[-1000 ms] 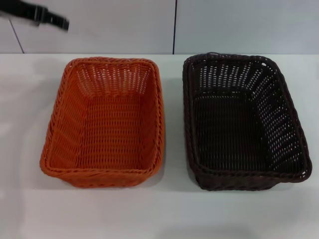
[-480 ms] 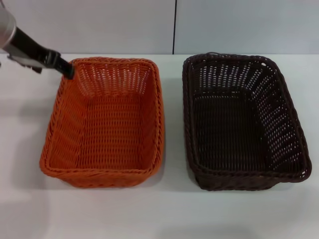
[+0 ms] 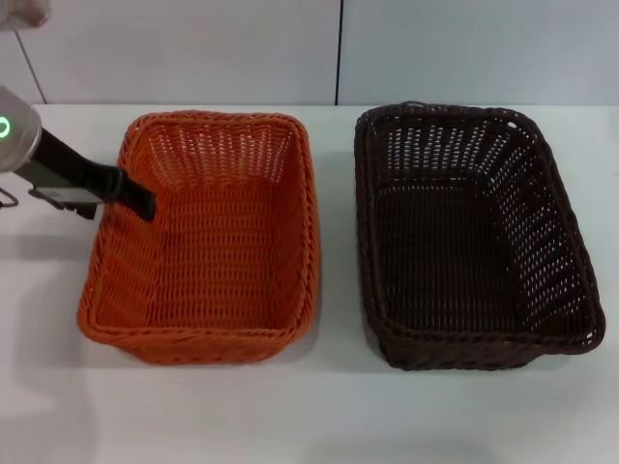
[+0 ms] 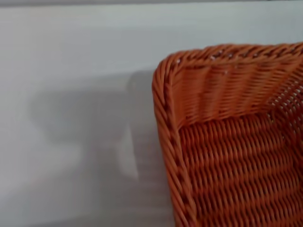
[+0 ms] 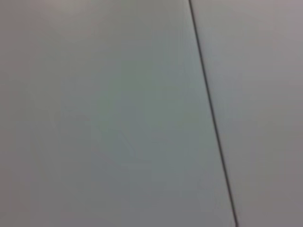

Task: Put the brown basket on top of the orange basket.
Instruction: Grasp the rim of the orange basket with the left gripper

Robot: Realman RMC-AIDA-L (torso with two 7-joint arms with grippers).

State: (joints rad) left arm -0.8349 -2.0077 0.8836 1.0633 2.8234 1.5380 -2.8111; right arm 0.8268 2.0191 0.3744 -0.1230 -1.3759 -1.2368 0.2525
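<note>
The orange basket (image 3: 203, 246) stands on the white table (image 3: 329, 416) at the left. The brown basket (image 3: 469, 237) stands beside it at the right, apart from it and empty. My left gripper (image 3: 135, 198) comes in from the left edge and hangs over the orange basket's left rim, near its far corner. The left wrist view shows a corner of the orange basket (image 4: 227, 142) with the table beside it. My right gripper is out of view; its wrist view shows only a pale wall.
A pale wall (image 3: 338, 48) with a dark vertical seam rises behind the table. Bare table lies in front of both baskets and to the left of the orange one.
My left arm has come down from the upper left and moved nearer, from above the far table edge to the orange basket's left rim. Both baskets have stayed put.
</note>
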